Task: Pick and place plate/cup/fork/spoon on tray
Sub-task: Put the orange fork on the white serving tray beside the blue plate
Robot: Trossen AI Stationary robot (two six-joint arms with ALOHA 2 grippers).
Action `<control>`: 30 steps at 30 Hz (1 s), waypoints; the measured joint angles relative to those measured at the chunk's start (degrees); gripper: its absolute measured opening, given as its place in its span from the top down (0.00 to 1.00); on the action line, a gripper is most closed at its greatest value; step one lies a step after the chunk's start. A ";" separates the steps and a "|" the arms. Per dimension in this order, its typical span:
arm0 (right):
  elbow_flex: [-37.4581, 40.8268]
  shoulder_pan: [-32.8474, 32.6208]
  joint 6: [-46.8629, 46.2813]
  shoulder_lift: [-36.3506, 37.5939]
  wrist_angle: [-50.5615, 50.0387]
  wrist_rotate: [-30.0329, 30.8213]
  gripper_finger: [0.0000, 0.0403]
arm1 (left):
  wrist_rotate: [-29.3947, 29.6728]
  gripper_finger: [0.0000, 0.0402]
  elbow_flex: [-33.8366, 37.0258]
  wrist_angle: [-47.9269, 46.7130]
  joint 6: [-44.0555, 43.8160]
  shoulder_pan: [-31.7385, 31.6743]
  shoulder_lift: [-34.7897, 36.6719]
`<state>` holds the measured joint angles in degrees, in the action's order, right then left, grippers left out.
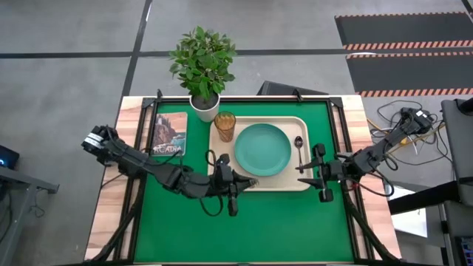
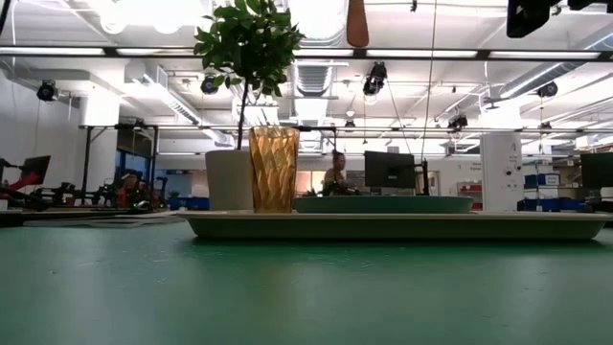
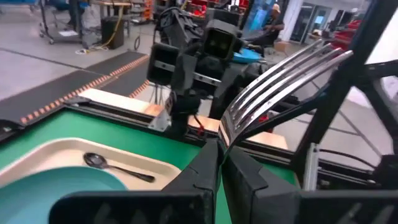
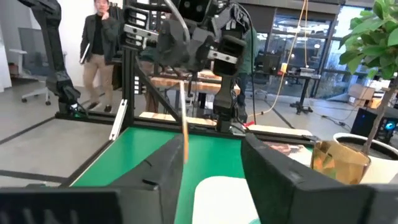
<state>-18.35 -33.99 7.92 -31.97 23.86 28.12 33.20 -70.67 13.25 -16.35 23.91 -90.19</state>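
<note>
The cream tray point(image 1: 222, 159) lies on the green mat and holds the teal plate point(image 1: 262, 148), the amber cup point(image 1: 225, 125) and the silver spoon point(image 1: 298, 143). My left gripper point(image 1: 247, 182) is over the tray's near left corner, shut on the fork point(image 3: 280, 74). The fork's silver tines stick out past the fingers. Its orange handle hangs below the gripper point(image 4: 185, 124), and the handle's end shows at the top of the low view point(image 2: 357, 24). My right gripper point(image 1: 316, 174) is open and empty at the tray's right near corner, pointing toward the left gripper. My left gripper pinches the fork's neck point(image 3: 222, 132), just behind the tines, between its two fingers point(image 3: 202, 168). The fingers reach level from the table's left side. The fork is lifted clear of the tray, steeply tilted, with its tines up and forward and its handle hanging down.
A white pot with a leafy plant point(image 1: 204, 103) stands at the mat's far edge beside the cup. A book point(image 1: 170, 133) lies on the mat left of the tray. The near half of the mat point(image 1: 244, 236) is bare green. People stand in the room beyond point(image 4: 96, 37).
</note>
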 joint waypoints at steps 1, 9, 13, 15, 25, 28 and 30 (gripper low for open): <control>0.00 0.18 0.24 -0.87 1.21 -0.03 0.60 | -0.14 1.00 0.02 0.21 0.43 -0.42 0.00; -1.54 3.46 -0.36 -7.91 5.26 -0.20 0.54 | -0.34 1.00 0.04 0.31 0.76 -2.75 -0.02; -3.50 5.31 -0.69 -11.95 5.22 -3.75 0.54 | -0.60 1.00 0.07 0.85 0.94 -2.98 -0.05; -4.47 6.29 -1.02 -14.12 5.23 -5.38 0.54 | -1.16 1.00 0.09 1.69 1.85 -3.00 -0.07; -8.46 11.85 -2.90 -25.56 9.75 -17.04 0.54 | -2.30 1.00 0.09 2.37 3.29 -3.02 -0.07; -9.95 12.83 -2.99 -28.65 9.70 -18.06 0.54 | -2.46 1.00 0.09 2.75 3.63 -3.02 -0.07; -10.78 13.47 -2.99 -30.51 9.63 -18.06 0.54 | -2.75 1.00 0.09 2.85 3.71 -3.02 -0.07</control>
<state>-29.13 -20.52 4.93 -62.48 33.49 10.06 30.45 -70.59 16.10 -12.64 20.88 -90.26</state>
